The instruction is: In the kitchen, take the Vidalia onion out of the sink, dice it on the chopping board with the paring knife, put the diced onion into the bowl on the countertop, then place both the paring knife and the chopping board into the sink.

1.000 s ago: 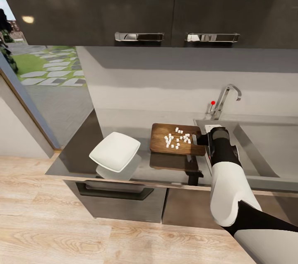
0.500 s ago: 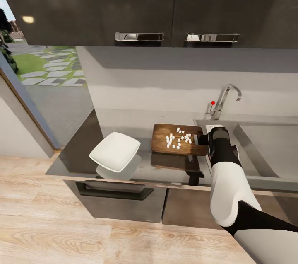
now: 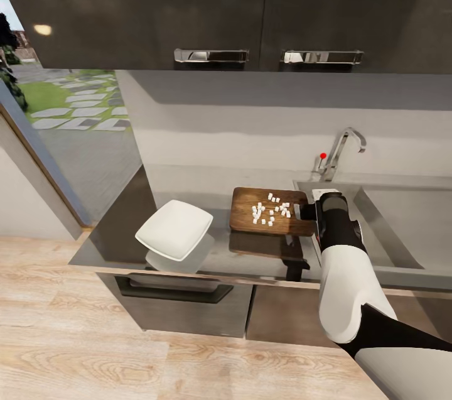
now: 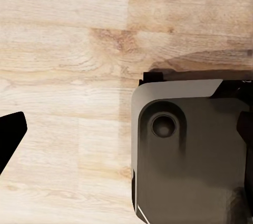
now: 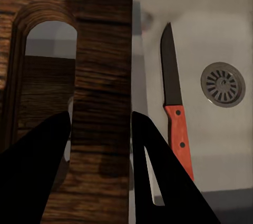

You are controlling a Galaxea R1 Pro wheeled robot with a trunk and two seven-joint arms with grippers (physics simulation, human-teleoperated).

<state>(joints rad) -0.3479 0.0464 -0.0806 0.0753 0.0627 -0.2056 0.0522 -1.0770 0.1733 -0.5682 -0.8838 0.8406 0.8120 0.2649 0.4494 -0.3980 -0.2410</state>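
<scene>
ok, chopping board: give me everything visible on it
The chopping board is dark brown wood with visible grain, rectangular with rounded corners and an arched handle slot at its sink-side end. It is lifted off the grey countertop, roughly level. White onion dice lie scattered on top. The right gripper holds that end, jaws closed across the strip beside the slot.

Chopping board [image 3: 267, 216]: dark brown, streaked wood grain; white onion dice [image 3: 271, 208] scattered on top. Bowl [image 3: 174, 229] left of board: plain white. Countertop [image 3: 119, 224]: glossy grey, dark cabinets above. Faucet [image 3: 342, 150] behind board: chrome, red knob [image 3: 323, 156]. Paring knife [image 5: 175, 113] in sink [image 5: 221, 34]: orange-red handle with dark rivets, dark blade; basin pale steel grey. Floor [image 4: 63, 50]: light wood planks. Right arm [image 3: 342, 262]: white and black.
</scene>
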